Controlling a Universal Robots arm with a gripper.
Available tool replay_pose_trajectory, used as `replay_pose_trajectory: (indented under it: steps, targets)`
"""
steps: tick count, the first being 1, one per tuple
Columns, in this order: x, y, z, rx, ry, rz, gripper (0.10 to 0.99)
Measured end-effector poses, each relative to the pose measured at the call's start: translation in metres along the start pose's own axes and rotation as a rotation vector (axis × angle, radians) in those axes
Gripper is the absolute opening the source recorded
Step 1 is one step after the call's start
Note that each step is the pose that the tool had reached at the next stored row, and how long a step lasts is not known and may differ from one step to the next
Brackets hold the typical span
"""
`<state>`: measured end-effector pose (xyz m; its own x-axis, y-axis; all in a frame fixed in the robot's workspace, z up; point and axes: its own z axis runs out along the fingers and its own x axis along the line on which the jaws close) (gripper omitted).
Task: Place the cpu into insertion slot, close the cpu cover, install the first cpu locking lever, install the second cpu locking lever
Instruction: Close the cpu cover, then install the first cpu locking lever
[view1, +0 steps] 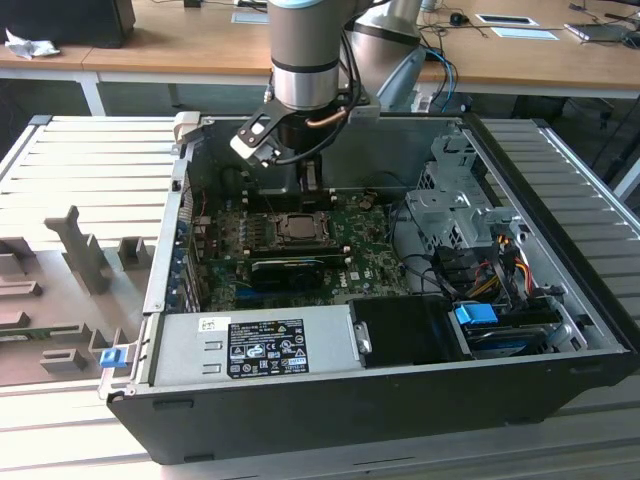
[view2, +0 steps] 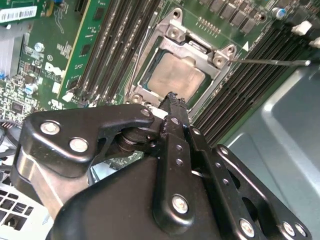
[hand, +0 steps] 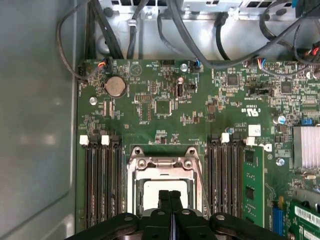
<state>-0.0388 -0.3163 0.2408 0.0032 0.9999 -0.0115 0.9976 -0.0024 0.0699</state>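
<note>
The cpu (view2: 176, 76) lies in the slot (view2: 145, 79) on the board (hand: 165, 105), under the cover (view2: 220, 54). Memory slots (hand: 100, 185) flank it on both sides. My gripper (view2: 172, 99) hangs over the cover's edge.

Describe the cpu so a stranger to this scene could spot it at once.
Inside the open black computer case, find the green board. On it, between banks of long black slots, sits a silvery metal frame. The cpu is the pale, smooth square within it, unlike the dark, narrow slots beside it.
</note>
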Motion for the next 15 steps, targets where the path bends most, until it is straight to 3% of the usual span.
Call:
replay_pose_trajectory:
  steps: [7, 15]
  targets:
    - [0.0, -0.0085, -0.0004, 0.0, 0.0, 0.0, 0.106]
    - [0.0, -0.0085, -0.0031, 0.0, 0.0001, 0.0, 0.106]
